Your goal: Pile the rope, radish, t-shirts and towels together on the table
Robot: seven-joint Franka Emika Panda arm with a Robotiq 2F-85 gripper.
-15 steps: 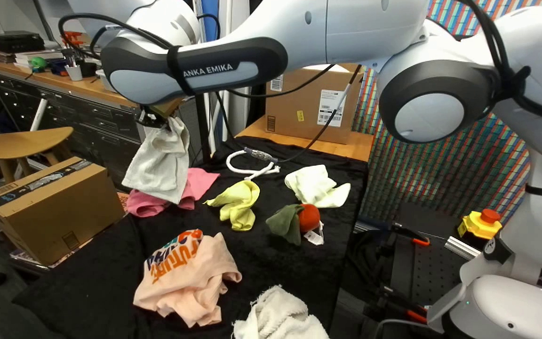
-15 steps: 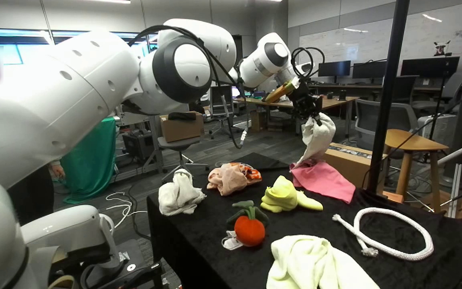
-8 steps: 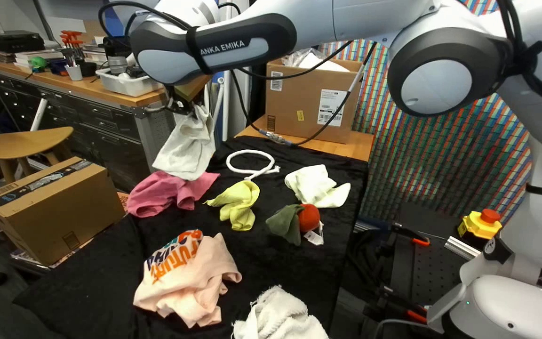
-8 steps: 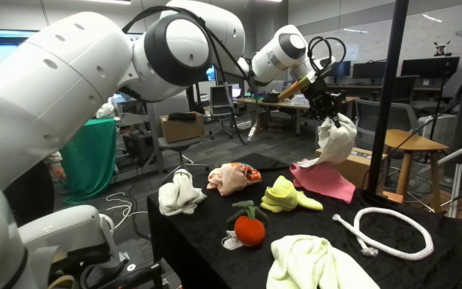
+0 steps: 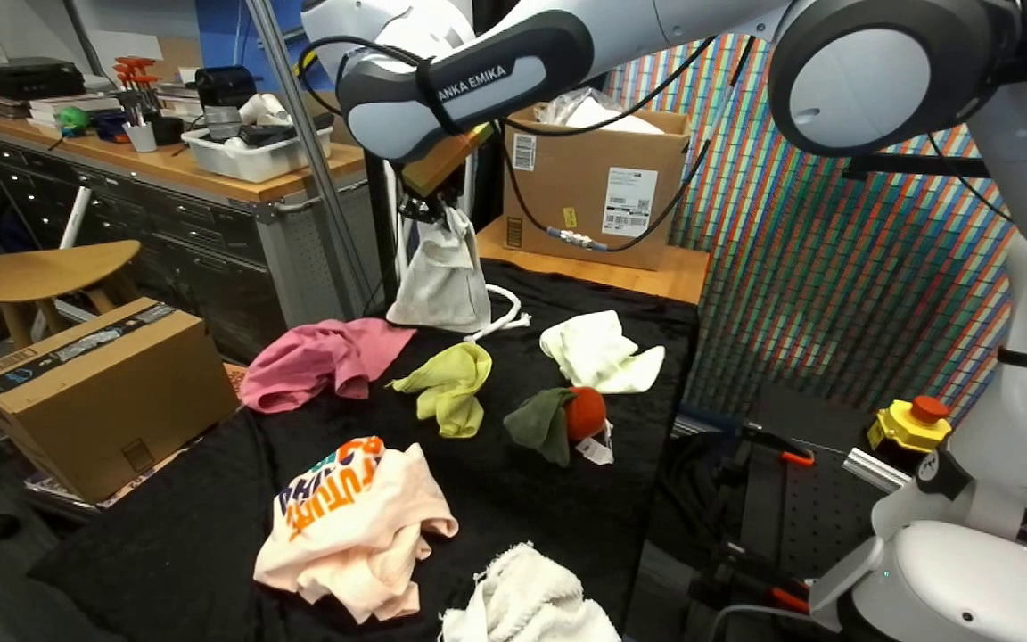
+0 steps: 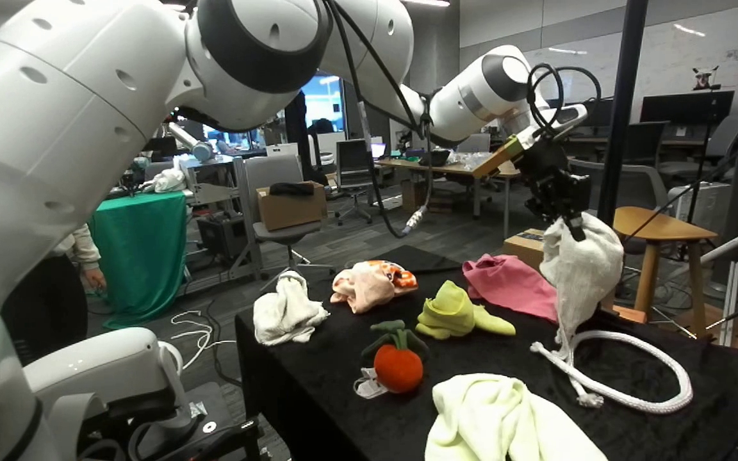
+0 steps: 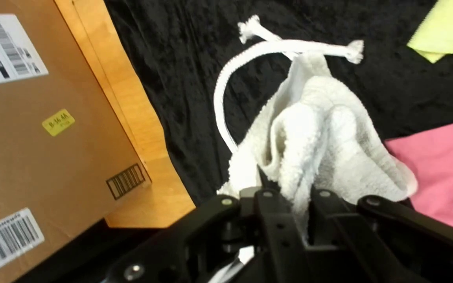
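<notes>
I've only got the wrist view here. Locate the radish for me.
Observer: In both exterior views the radish sits on the black table between the pale cream towel and the frayed white towel.
Operator: Copy. Now report my height.
Observer: No figure, but in an exterior view the gripper is up off the table, with the held towel hanging below it. Whether its tip touches the rope, I can't tell.

Rough terry towel [image 7: 325, 137], braided rope [image 7: 266, 47], velvety cloth-covered table [image 5: 538, 504], matt cardboard box [image 7: 65, 161]
</notes>
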